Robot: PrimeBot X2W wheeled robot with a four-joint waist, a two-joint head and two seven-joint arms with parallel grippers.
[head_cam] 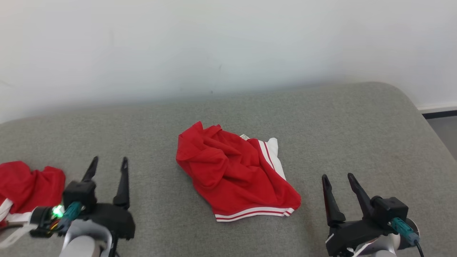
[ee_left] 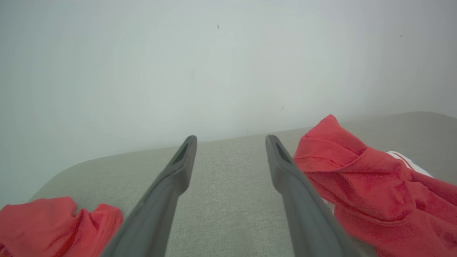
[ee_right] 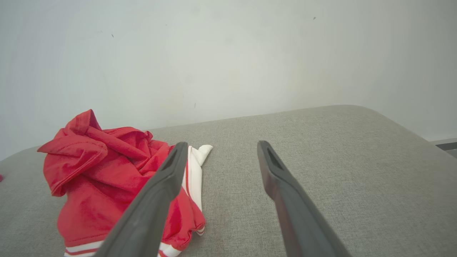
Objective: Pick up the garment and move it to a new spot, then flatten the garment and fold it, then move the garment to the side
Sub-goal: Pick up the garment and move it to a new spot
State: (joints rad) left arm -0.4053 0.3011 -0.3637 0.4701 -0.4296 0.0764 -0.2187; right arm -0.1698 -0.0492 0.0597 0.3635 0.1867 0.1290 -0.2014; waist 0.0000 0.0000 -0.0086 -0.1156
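Observation:
A crumpled red garment (head_cam: 232, 175) with white stripes lies in a heap at the middle of the grey cushioned surface (head_cam: 321, 117). It also appears in the left wrist view as the garment (ee_left: 378, 192) at right, and in the right wrist view as the garment (ee_right: 107, 175) at left. My left gripper (head_cam: 109, 162) stands open at the lower left, apart from the heap, with nothing between its fingers. At the lower right my right gripper (head_cam: 337, 178) is open too, a little right of the garment's striped hem.
A second red cloth with white trim (head_cam: 25, 189) lies at the far left edge, beside my left arm; this cloth (ee_left: 57, 228) shows low left in the left wrist view. A pale wall (head_cam: 214, 43) rises behind the surface. The surface's right edge drops to a floor (head_cam: 444, 128).

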